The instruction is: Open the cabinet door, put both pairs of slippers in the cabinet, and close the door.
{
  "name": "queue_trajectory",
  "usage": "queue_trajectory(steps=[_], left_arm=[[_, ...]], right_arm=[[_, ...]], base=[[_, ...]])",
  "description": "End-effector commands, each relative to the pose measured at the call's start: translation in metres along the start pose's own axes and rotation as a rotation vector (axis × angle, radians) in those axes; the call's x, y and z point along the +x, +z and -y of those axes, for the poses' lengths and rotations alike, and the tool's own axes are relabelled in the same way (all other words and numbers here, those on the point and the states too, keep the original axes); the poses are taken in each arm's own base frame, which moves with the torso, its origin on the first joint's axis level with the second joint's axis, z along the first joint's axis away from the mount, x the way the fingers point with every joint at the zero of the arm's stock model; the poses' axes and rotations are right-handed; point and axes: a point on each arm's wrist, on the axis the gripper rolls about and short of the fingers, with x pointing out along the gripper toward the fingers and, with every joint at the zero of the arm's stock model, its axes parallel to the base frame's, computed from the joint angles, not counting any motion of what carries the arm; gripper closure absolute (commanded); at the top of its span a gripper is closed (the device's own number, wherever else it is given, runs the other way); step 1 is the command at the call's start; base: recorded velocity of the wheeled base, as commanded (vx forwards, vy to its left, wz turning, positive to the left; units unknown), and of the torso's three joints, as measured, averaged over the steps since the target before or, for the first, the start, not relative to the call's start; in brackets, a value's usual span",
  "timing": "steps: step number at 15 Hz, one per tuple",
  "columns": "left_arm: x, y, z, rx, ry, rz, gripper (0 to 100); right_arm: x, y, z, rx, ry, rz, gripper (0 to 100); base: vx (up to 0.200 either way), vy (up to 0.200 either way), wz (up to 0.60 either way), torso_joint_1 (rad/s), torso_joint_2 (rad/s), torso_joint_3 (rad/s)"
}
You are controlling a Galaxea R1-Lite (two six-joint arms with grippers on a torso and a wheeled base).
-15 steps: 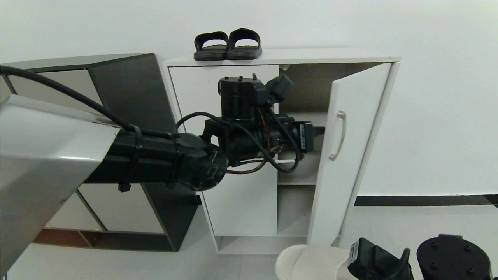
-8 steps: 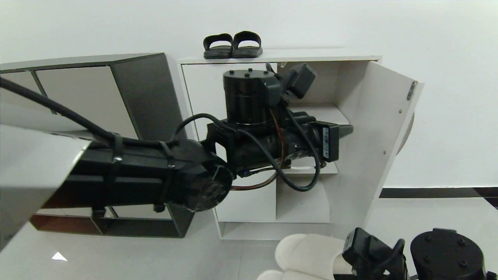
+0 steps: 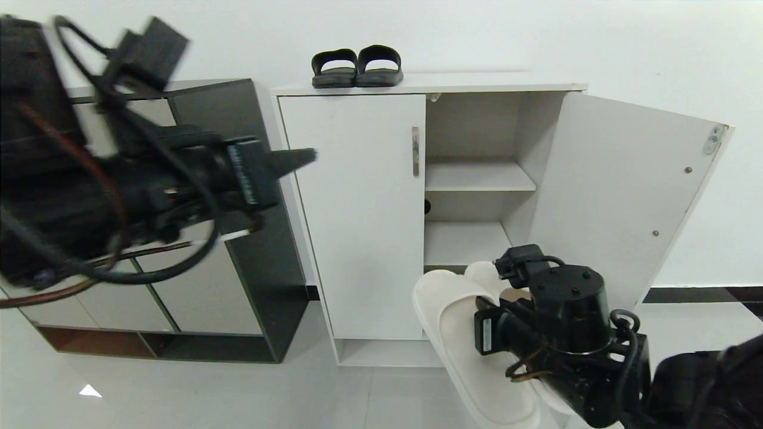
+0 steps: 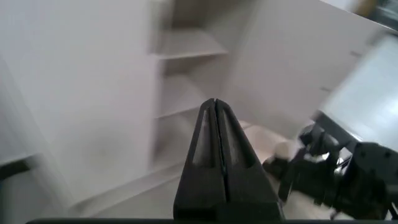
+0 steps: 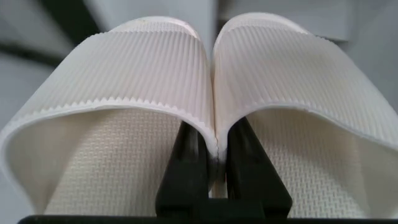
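The white cabinet (image 3: 417, 83) has its right door (image 3: 620, 190) swung wide open, showing two bare shelves (image 3: 477, 177). Its left door (image 3: 357, 214) is closed. A pair of black slippers (image 3: 356, 67) rests on the cabinet top. My right gripper (image 3: 484, 330) is low in front of the opening, shut on a pair of white slippers (image 3: 453, 322). Its fingers (image 5: 186, 168) pinch the two touching strap edges of the white slippers (image 5: 211, 81). My left gripper (image 3: 307, 157) hangs shut and empty left of the cabinet, pointing at the closed door; its gripper (image 4: 216, 106) faces the cabinet.
A dark shelf unit (image 3: 250, 250) stands against the cabinet's left side. The left door's handle (image 3: 415, 151) borders the opening. Pale floor (image 3: 238, 393) spreads in front, and a white wall lies behind.
The right door swung from half open to wide open. My left arm drew back from the door to the left. My right arm rose with the white slippers toward the opening.
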Motion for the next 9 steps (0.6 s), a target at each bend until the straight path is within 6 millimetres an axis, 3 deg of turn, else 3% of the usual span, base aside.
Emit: queue_trajectory(steps=[1,2,5,7,9], left_arm=[[-0.156,-0.032,-0.004,0.017,0.383,0.087,100],[-0.185,-0.056,-0.004,0.023,0.470,0.103,100],[-0.238,-0.124,-0.007,0.094,0.812,0.110,100],[-0.251,-0.162,-0.002,0.105,0.984,0.109,100],[-0.254,-0.197,-0.002,0.174,0.938,0.098,100]], right_arm=[[0.029,-0.008,0.005,0.000,-0.090,-0.015,100],[0.030,-0.008,0.006,0.000,-0.106,-0.014,100],[0.030,-0.009,0.007,-0.008,-0.115,-0.014,100],[0.030,-0.008,0.007,-0.009,-0.134,-0.008,100],[0.029,-0.008,0.006,-0.010,-0.134,-0.008,100]], base=[[0.000,0.000,0.00,0.000,0.00,0.000],[0.000,0.000,0.00,0.000,0.00,0.000],[0.000,0.000,0.00,0.000,0.00,0.000],[0.000,0.000,0.00,0.000,0.00,0.000],[0.000,0.000,0.00,0.000,0.00,0.000]])
